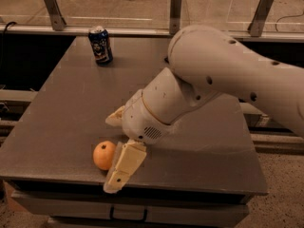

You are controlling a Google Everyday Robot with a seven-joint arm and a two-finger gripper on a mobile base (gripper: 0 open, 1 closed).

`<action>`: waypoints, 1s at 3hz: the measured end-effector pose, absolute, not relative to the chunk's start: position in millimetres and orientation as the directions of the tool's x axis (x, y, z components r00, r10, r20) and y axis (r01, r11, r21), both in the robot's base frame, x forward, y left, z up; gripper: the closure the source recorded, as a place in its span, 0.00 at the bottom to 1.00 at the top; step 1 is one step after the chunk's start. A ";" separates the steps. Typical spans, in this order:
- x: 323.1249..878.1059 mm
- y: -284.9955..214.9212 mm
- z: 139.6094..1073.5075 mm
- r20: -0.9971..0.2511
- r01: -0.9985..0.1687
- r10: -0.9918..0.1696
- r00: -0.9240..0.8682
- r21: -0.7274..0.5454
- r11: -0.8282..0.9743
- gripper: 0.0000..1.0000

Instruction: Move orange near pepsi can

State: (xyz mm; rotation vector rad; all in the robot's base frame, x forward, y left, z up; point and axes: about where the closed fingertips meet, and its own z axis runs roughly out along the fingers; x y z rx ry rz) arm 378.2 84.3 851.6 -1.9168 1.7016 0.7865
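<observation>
The orange (pixel 103 155) lies on the grey table (pixel 61 122) near its front edge. The pepsi can (pixel 100 45) stands upright at the back left of the table, far from the orange. My gripper (pixel 114 153) is open and low over the table, right next to the orange on its right side. One finger (pixel 122 169) reaches down past the orange toward the front edge. The other finger (pixel 115 118) sits just behind the orange. The orange is not gripped.
My large white arm (pixel 223 80) crosses over the right half of the table and hides what lies behind it. A rail with metal posts (pixel 175 11) runs along the back. The table's front edge (pixel 142 186) is just below the orange.
</observation>
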 end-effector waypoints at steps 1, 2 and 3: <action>380.0 89.2 845.9 -0.696 -0.991 -0.715 0.061 0.043 -0.127 0.33; 381.6 87.0 840.3 -0.703 -0.992 -0.710 0.041 0.057 -0.114 0.57; 384.2 80.3 842.2 -0.703 -0.993 -0.711 0.017 0.072 -0.095 0.79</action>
